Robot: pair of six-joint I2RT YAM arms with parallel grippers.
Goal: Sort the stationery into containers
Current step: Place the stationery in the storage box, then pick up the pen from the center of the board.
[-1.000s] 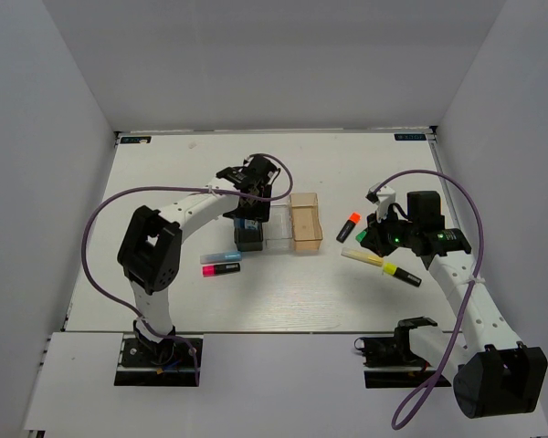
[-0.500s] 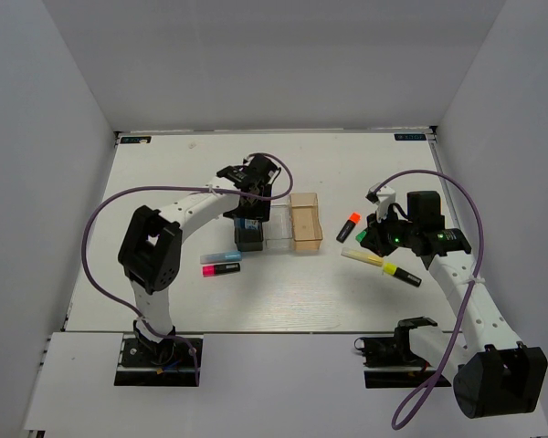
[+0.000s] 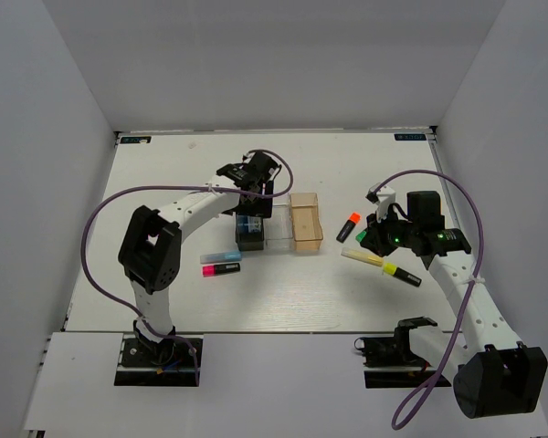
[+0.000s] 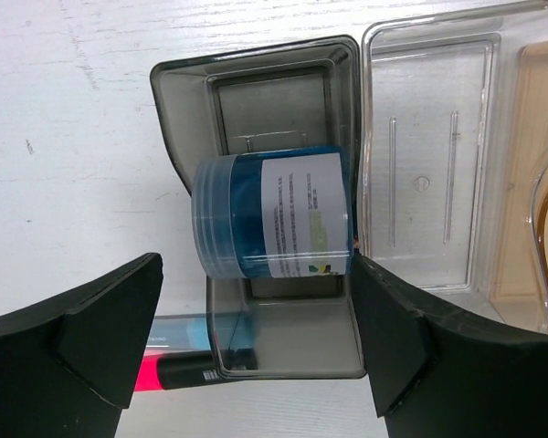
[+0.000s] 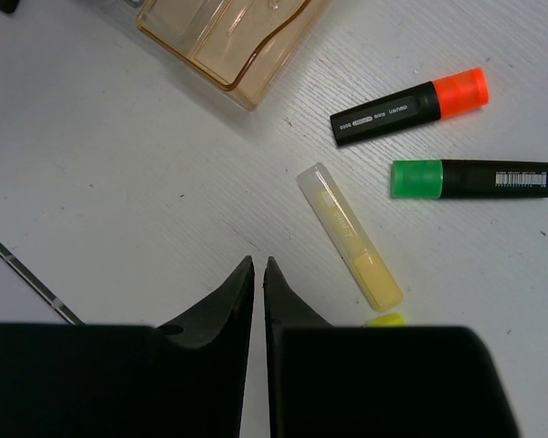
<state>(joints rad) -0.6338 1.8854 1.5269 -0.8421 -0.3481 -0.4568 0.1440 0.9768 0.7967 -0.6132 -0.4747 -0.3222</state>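
The smoky grey bin (image 4: 178,119) held the blue-white block (image 4: 274,214), which lay tilted against the bin's right wall. The clear bin (image 4: 425,119) stood touching it, and the orange-tan bin (image 4: 521,182) came next in the row. The left hand (image 4: 256,274) hung over the grey bin with its fingers spread wide and gripped nothing; whether the right finger touched the block could not be told.

Only the left wrist view showed the block's printed label clearly; a light-blue stick (image 4: 178,328) and a pink highlighter (image 4: 169,374) lay just outside the grey bin.

The right wrist view showed the right hand (image 5: 258,265) nearly closed and empty above the bench (image 5: 119,182). An orange highlighter (image 5: 411,107), a green highlighter (image 5: 470,177) and a pale-yellow stick (image 5: 350,235) lay near one another. The overhead view alone showed the whole yellow highlighter (image 3: 402,273).
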